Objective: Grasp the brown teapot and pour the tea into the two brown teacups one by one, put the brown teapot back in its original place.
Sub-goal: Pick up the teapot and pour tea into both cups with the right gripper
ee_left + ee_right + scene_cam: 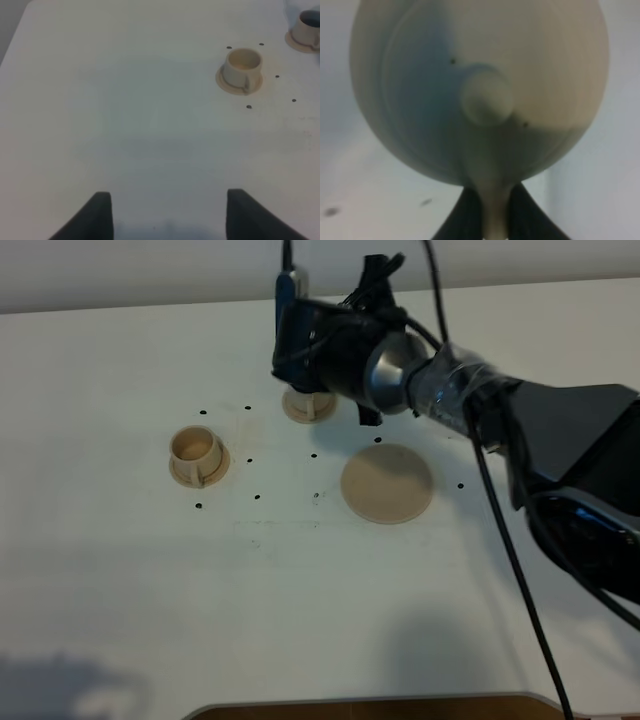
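- White table [300, 620], matte, dotted with small black marks [257, 497]. What does the high camera show on it?
- The wide flat saucer [387, 483] lies bare because the teapot [480, 75] that belongs on it is carried by my right arm [560, 430]. One cup [195, 455] stands at nine o'clock from that saucer, well apart. The other cup [308, 405] is at eleven o'clock, half under my dark wrist. I judge I reach across there to pour into it. My own wrist hides the pot in this view.
- And your left wrist camera?
- My left pincer [167, 215] waits with its two dark fingers [102, 217] spread wide and nothing between them, low over bare tabletop. Beyond it is the first cup: a short tan cylinder of smooth clay with a side handle, standing on its little round base. The second cup shows only at the frame's edge.
- The right wrist camera?
- The pot fills it: a squat, round, tan clay belly with faint turned rings and a small knob [486, 100] on the lid. My right pincer [492, 210] is pressed together on the thin loop handle [492, 227], with one dark finger [465, 215] on each side. I would say gripping there leaves the spout free and lets the body tip. I cannot see any tea.
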You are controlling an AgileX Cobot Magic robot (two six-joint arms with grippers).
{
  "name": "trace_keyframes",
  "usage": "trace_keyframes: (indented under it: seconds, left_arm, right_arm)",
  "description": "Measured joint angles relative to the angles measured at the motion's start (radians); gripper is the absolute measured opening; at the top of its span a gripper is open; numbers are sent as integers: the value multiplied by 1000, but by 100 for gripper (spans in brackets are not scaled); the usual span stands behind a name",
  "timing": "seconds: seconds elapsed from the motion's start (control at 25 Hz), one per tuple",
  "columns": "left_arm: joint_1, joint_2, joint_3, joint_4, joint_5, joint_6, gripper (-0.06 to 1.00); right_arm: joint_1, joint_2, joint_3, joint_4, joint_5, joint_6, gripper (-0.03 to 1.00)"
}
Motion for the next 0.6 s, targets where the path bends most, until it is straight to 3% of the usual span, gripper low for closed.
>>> trace_keyframes:
  seconds: [0.2, 0.44, 0.6]
  left_arm:
    - [0, 0, 0, 0, 0, 0, 53]
    - [0, 0, 0, 0, 0, 0, 53]
    - [0, 0, 0, 0, 0, 0, 53]
  right_arm:
    - [-2, -46, 0, 169, 75, 152, 12]
    - [-45, -55, 0, 483, 80, 200, 12]
    - [-78, -55, 0, 600, 81, 212, 12]
